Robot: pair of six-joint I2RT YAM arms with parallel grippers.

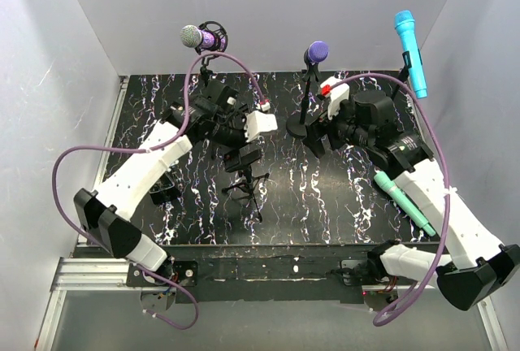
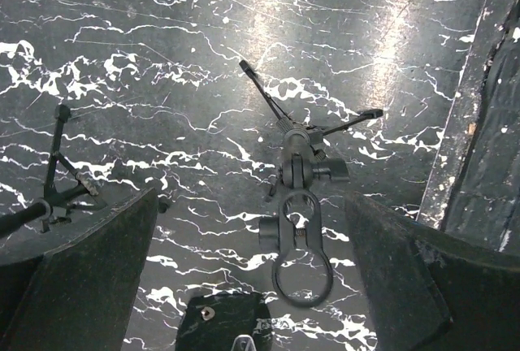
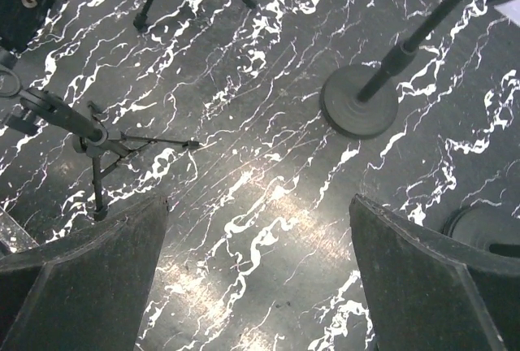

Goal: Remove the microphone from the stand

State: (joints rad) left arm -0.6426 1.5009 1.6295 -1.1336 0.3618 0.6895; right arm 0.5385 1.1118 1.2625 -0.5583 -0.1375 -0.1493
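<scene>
**A:** Left gripper (image 2: 250, 205)?
**B:** Jaws apart. Tripod stand (image 2: 296, 152) sits btwn them, its ring clip (image 2: 302, 268) nearest the cam.
**A:** Right gripper (image 3: 258, 205)?
**B:** Jaws apart too, over the surface (image 3: 268, 229). Round-base stand (image 3: 361, 106) is nearby, top cut off.
**A:** Mics?
**B:** Teal mic (image 1: 404, 202) lies flat by the right arm, well apart from both. Purple mic (image 1: 316, 51) is up on the centre stand.

I count four microphones (image 1: 201, 37), at eleven, one, two and four o'clock. I count four stands (image 1: 248, 184), one of them empty.
</scene>
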